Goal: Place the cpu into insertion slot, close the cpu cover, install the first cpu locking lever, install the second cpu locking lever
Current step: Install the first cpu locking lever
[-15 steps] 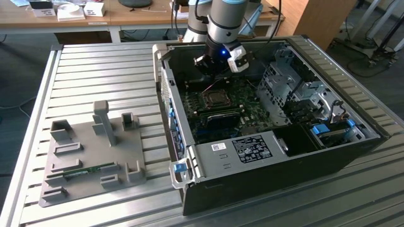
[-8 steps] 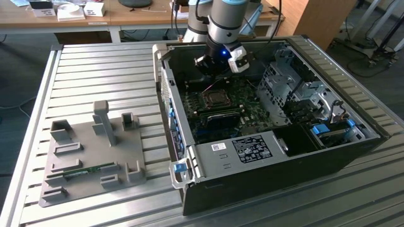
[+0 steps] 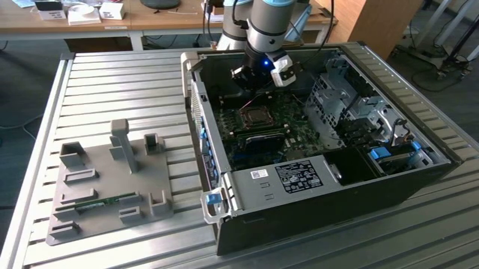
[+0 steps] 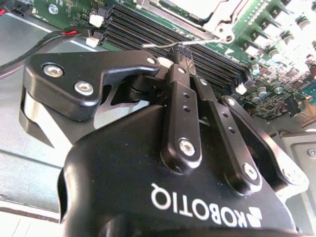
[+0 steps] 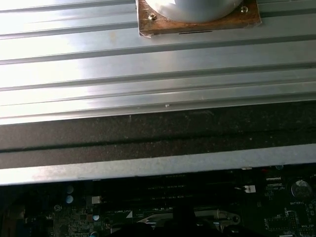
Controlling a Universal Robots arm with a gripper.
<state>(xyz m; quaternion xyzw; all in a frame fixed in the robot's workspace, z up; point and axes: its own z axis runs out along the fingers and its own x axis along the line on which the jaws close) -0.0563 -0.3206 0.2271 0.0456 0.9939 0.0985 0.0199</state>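
In the exterior view my gripper (image 3: 253,95) reaches down into the open computer case, just behind the insertion slot (image 3: 258,116) on the green motherboard (image 3: 299,131). The second wrist view shows its two black fingers (image 4: 181,106) drawn together, their tips (image 4: 183,55) right at a thin wire locking lever (image 4: 163,45) that runs along the socket's edge. Beyond the lever lies the silvery cpu cover (image 4: 217,22), flat over the socket. A bright metal surface that looks like the cpu (image 4: 197,6) shows in its window. I cannot tell whether the fingers touch the lever, but they do not pinch it.
Long black memory slots (image 4: 148,34) lie between the gripper and the socket. Case walls (image 3: 196,106), a drive cage (image 3: 351,106) and a white-labelled grey box (image 3: 295,175) hem in the board. A grey fixture plate (image 3: 105,179) sits on the slatted table (image 3: 112,84) at the exterior view's left.
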